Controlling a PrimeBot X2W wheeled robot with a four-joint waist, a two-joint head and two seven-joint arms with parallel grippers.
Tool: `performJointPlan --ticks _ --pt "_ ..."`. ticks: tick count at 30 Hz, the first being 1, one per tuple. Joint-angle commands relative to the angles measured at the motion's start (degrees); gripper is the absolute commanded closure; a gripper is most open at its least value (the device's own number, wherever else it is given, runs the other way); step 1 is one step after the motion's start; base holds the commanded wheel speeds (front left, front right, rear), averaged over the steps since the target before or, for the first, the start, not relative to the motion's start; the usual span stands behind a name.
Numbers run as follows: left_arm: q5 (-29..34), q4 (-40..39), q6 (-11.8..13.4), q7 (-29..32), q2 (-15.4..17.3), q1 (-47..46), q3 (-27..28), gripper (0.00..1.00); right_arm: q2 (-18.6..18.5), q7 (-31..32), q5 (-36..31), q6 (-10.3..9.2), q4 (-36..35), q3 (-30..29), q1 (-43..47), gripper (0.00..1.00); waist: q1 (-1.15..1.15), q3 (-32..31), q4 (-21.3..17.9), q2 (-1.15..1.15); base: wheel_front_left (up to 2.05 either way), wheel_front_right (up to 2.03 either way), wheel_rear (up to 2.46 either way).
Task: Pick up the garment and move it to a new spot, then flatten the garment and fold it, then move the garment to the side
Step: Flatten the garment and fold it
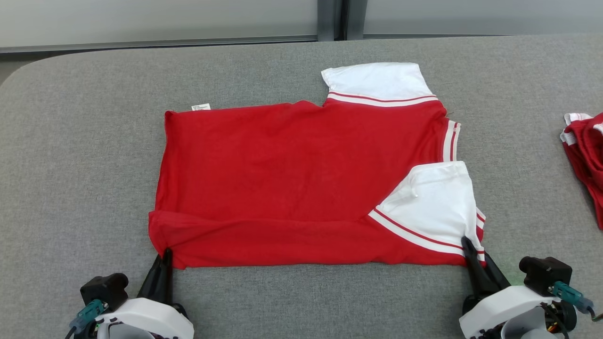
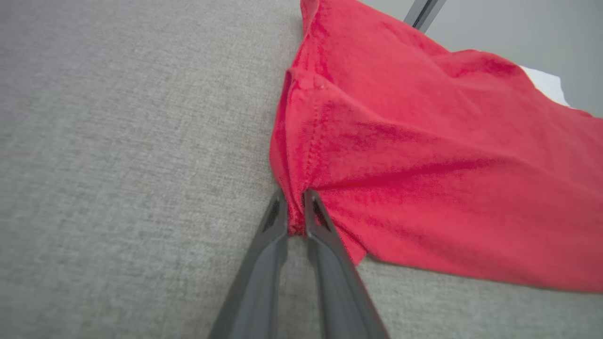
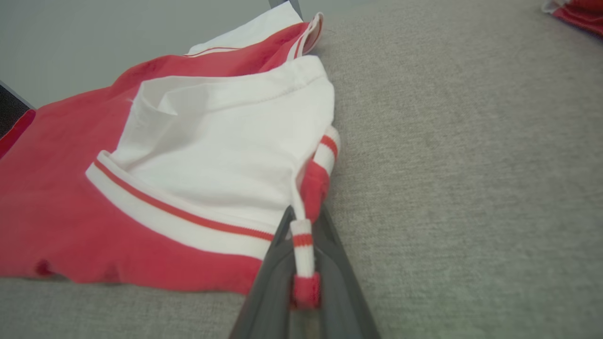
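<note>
The garment (image 1: 292, 179) is a red shirt with white, striped sleeves, spread across the grey table (image 1: 70, 141) with its near long edge folded over. My left gripper (image 1: 165, 256) pinches the near left corner; in the left wrist view its fingers (image 2: 278, 221) are shut on a bunch of red cloth (image 2: 400, 155). My right gripper (image 1: 467, 245) grips the near right corner by the white sleeve. The right wrist view shows the striped cuff (image 3: 301, 245) clamped between its fingers (image 3: 278, 249), the white sleeve (image 3: 221, 150) lying just beyond.
Another red and white piece of clothing (image 1: 586, 155) lies bunched at the table's right edge, also seen as clothing (image 3: 574, 12) in the right wrist view's top corner. Bare grey cloth surface surrounds the shirt. Light grey cabinet doors stand behind the table.
</note>
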Motion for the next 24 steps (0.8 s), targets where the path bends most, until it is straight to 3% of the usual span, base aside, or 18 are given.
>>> performJointPlan --ticks 1,11,18,24 --pt "-0.37 0.54 -0.36 0.24 -0.02 0.48 -0.13 1.0 0.02 -0.33 0.77 0.0 0.57 0.44 -0.4 1.0 0.0 0.03 0.1 0.0 0.0 0.0 0.0" --pt "0.3 -8.04 -0.24 3.5 3.65 3.12 -0.73 1.0 -2.18 -1.68 4.23 -0.01 -3.24 -0.26 2.19 1.0 0.0 -0.61 0.95 0.0 0.0 0.0 0.0" --pt "-0.71 -20.21 2.56 11.93 7.44 10.51 -0.02 1.0 -1.59 1.36 4.27 -0.02 -11.38 -2.87 11.24 1.0 0.0 -3.72 0.44 0.0 0.0 0.0 0.0" --pt "-2.89 -28.21 5.74 17.61 8.39 17.98 1.39 1.0 0.49 6.52 5.1 -0.02 -17.74 -6.2 19.66 1.0 0.0 -6.17 -0.12 0.0 0.0 0.0 0.0"
